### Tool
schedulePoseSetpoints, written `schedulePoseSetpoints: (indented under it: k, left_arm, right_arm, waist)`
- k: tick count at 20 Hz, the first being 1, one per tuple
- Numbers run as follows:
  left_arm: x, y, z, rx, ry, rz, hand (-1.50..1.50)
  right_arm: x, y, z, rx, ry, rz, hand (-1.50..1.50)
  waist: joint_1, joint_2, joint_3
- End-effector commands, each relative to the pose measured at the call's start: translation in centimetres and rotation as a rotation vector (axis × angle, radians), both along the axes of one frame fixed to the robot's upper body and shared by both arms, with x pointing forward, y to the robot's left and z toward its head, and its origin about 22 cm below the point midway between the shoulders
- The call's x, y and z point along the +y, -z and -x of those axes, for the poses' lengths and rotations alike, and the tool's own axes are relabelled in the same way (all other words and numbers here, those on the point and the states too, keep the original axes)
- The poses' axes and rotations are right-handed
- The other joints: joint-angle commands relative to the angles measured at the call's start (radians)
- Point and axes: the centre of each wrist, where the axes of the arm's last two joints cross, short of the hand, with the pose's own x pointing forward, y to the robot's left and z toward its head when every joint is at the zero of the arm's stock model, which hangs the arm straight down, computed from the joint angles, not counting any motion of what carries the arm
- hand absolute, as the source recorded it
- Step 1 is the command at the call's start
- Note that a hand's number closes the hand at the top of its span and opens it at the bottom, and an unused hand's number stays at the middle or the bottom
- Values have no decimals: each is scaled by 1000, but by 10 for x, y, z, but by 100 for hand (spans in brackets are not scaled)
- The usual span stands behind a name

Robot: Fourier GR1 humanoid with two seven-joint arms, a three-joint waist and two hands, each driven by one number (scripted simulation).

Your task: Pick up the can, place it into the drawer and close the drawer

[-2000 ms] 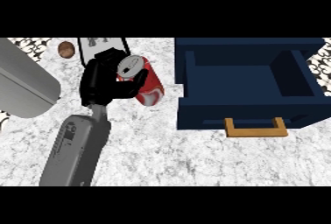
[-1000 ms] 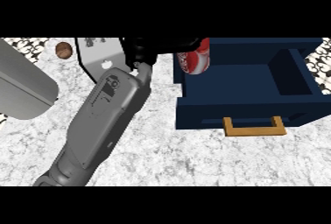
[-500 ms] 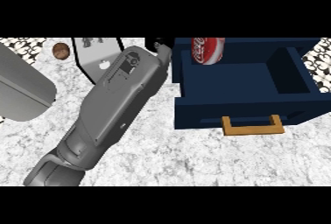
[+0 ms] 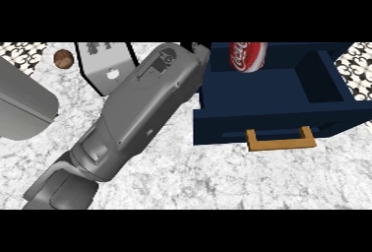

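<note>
- far left, a grey curved object sits at the edge of the marbled tabletop.
- a grey forearm slants up toward the drawer; the robot hand is hidden at its top end, so i cannot tell its state.
- the can is over the open drawer, at its back-left corner.
- risk — released here, it may clip the back wall and roll.

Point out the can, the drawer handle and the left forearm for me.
can (image 4: 247, 56): head view, on its red side with the white lettering.
drawer handle (image 4: 280, 142): head view, on its orange front bar.
left forearm (image 4: 141, 110): head view, mid grey casing.
</note>
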Motion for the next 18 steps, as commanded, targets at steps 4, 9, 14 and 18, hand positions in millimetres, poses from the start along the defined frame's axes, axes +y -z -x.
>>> schedulePoseSetpoints:
  k: [4,9,14,18]
  left_arm:
    - [-3,24,-2,8,-31,-34,150]
    - [-9,18,-5,51,-42,-65,150]
    - [-11,28,-5,50,-67,-108,150]
    - [-14,39,0,70,-117,-131,-150]
  right_arm:
    - [-4,2,4,3,4,-7,-150]
    - [18,-10,-5,-19,8,-7,-150]
    - [4,0,-10,-16,-27,-12,-150]
    - [10,-7,-15,-23,-37,-7,-150]
  waist:
    - [-12,1,0]
    - [-11,4,0]
    - [-27,6,1]
    - [-38,9,1]
